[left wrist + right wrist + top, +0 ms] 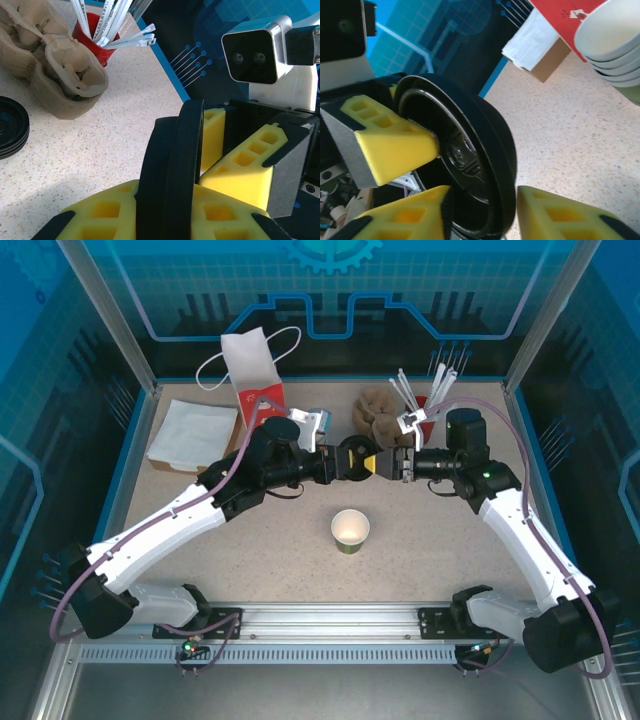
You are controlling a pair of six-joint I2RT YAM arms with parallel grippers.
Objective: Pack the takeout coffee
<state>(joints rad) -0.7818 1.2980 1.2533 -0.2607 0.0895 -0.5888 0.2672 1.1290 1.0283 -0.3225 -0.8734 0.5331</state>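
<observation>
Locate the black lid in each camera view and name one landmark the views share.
Top external: black lid at centre, just beyond the open cup.
Left wrist: lid edge-on at bottom centre.
Right wrist: lid tilted, centre-left.
Shared landmark: the speckled tabletop beneath it.

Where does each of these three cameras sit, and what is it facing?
Top external: above and behind, looking down on table; both arms show.
Left wrist: on left arm, facing right gripper; own yellow fingers show.
Right wrist: on right arm, facing left gripper; own fingers show.
Shared: all see the black lid.
</observation>
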